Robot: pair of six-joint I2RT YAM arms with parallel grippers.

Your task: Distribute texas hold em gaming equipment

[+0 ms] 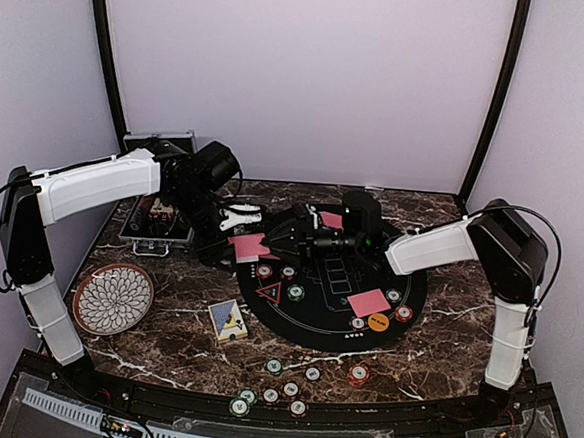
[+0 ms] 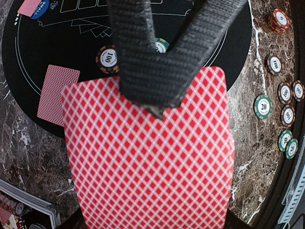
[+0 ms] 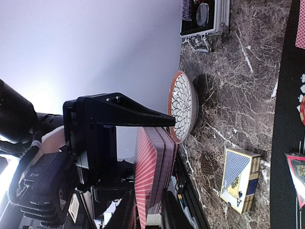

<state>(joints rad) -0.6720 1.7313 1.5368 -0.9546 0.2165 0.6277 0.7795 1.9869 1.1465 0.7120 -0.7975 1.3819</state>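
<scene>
My left gripper (image 1: pixel 238 241) is shut on a deck of red-backed cards (image 2: pixel 152 157), held flat over the black mat's left edge. The right gripper (image 3: pixel 147 195) reaches in from the right. Its fingertips (image 2: pixel 159 107) sit at the deck's end edge, and whether they pinch a card cannot be told. Single cards (image 1: pixel 368 303) (image 2: pixel 57 93) lie on the mat with an orange disc (image 1: pixel 378 322), a blue disc (image 2: pixel 40 8), a red triangle (image 1: pixel 269 293) and striped chips (image 1: pixel 264 271). Several more chips (image 1: pixel 274 366) lie on the marble in front.
The round black mat (image 1: pixel 315 326) covers the table's middle. A patterned plate (image 1: pixel 113 298) lies at the left, with a blue and yellow card box (image 1: pixel 228 320) next to it. An open silver case (image 1: pixel 156 225) stands at the back left under my left arm.
</scene>
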